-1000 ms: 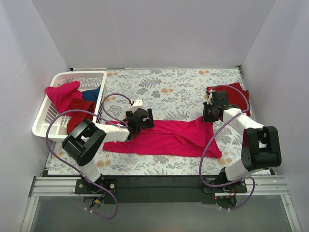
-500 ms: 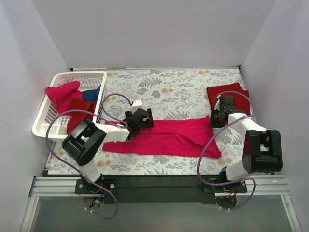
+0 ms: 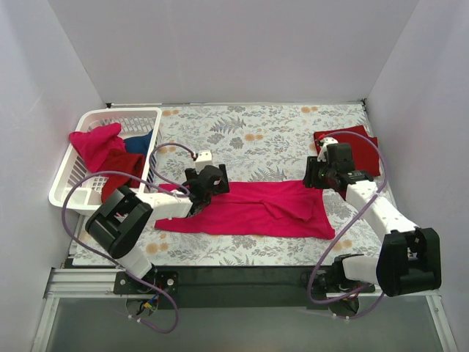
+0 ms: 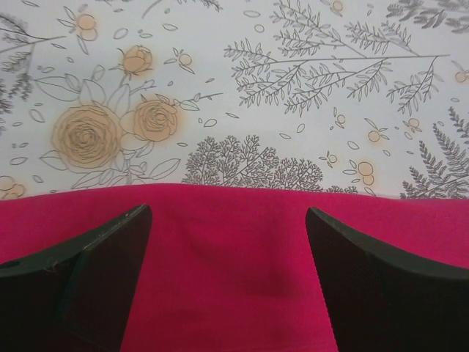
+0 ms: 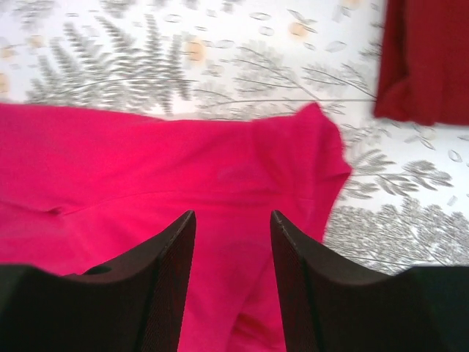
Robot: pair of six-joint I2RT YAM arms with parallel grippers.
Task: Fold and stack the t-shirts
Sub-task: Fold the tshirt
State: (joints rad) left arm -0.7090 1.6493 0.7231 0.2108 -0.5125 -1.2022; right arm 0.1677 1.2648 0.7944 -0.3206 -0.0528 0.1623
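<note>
While the bright pink-red t-shirt (image 3: 249, 209) lies spread lengthwise on the floral table (image 3: 256, 128), you will find the left gripper (image 3: 207, 181) over its left end and the right gripper (image 3: 320, 174) over its right end. Check the left wrist view: the left fingers (image 4: 95, 271) are spread wide above the cloth near its far edge, with nothing between them. Check the right wrist view: the right fingers (image 5: 150, 286) stand apart with a narrower gap, over the shirt's corner, and pinch nothing. A folded dark maroon-red t-shirt (image 3: 360, 145) lies flat at the table's far right, just beyond the right gripper and apart from the pink-red one. The white basket (image 3: 80, 192) at the far left holds a pink shirt (image 3: 95, 143), a blue shirt (image 3: 139, 141) and a red shirt (image 3: 121, 170), all crumpled.
</note>
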